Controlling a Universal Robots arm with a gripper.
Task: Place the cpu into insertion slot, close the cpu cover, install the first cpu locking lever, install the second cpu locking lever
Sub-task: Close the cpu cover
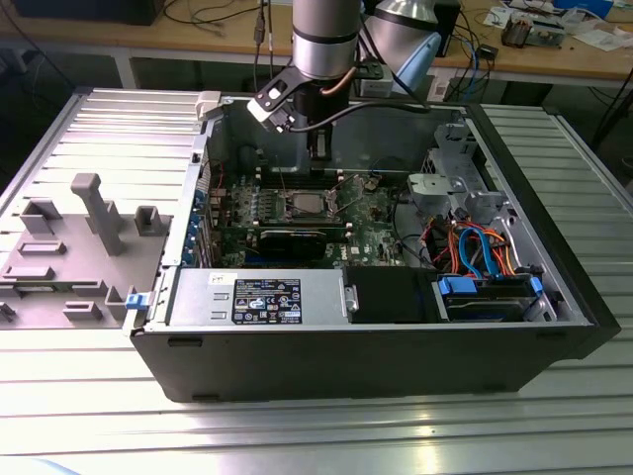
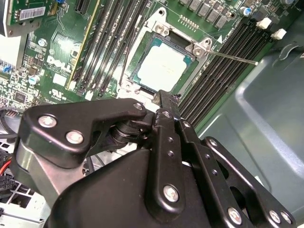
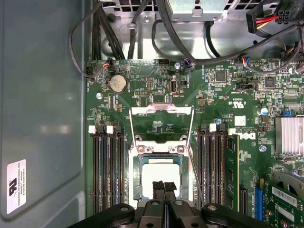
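Chip [image 3: 160, 175] is seated flat in the socket [image 3: 137, 175], mid-board on the green motherboard [image 3: 142, 85], between two banks of long black slots. Cover [image 3: 161, 111] is swung open, clear of the socket. Claw [image 3: 164, 186] is closed and empty, fingertips together just over the chip's edge. One thin lever [image 2: 232, 57] angles out over the slots.

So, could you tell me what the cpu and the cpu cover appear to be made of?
The cpu: its top looks like matt silver-grey metal, pale and even, with no sharp reflections. The cpu cover: probably thin bright sheet metal, since its narrow frame around the square window glints; whether it is steel or something else cannot be told from the look.
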